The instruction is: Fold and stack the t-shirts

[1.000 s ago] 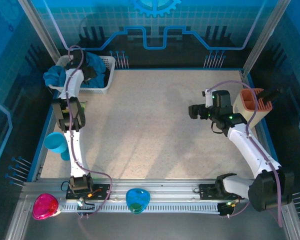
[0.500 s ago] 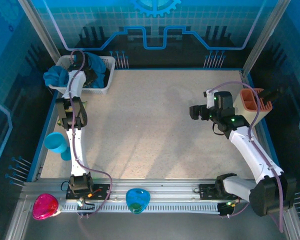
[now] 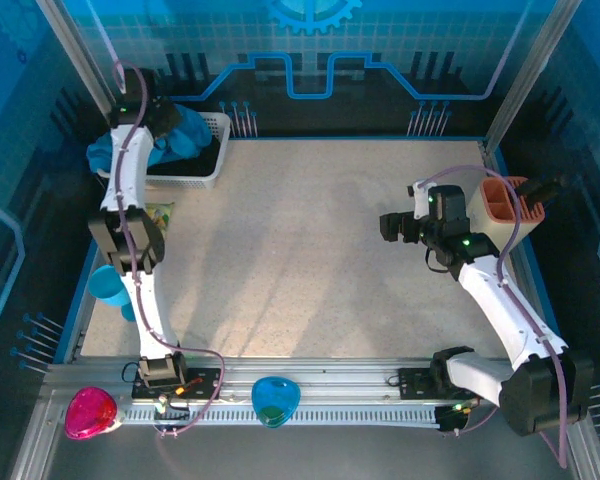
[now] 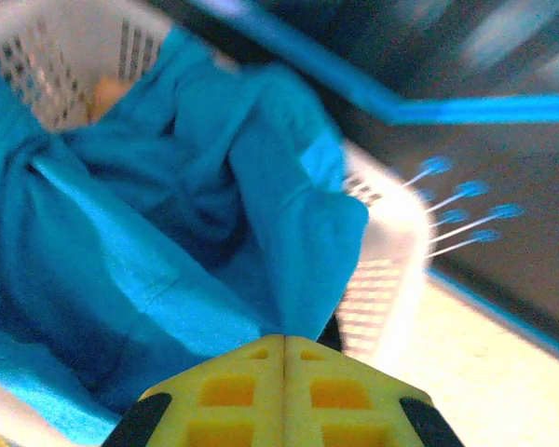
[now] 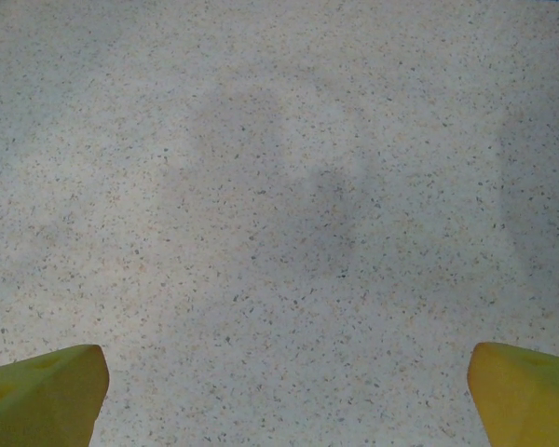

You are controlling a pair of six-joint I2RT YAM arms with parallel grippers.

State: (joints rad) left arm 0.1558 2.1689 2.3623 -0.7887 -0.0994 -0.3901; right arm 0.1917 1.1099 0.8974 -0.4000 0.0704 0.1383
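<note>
My left gripper (image 4: 284,396) hangs over the white basket (image 3: 195,180), its fingers pressed together on a fold of the teal t-shirt (image 4: 149,251), which is heaped inside the basket. My right gripper (image 5: 281,377) is spread wide above bare table (image 5: 279,186), well right of the basket.

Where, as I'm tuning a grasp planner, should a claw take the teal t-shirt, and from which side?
Probably the raised fold of the teal t-shirt, pinched from above: that ridge stands clear of the white basket wall, while the rest lies bunched low inside.
</note>
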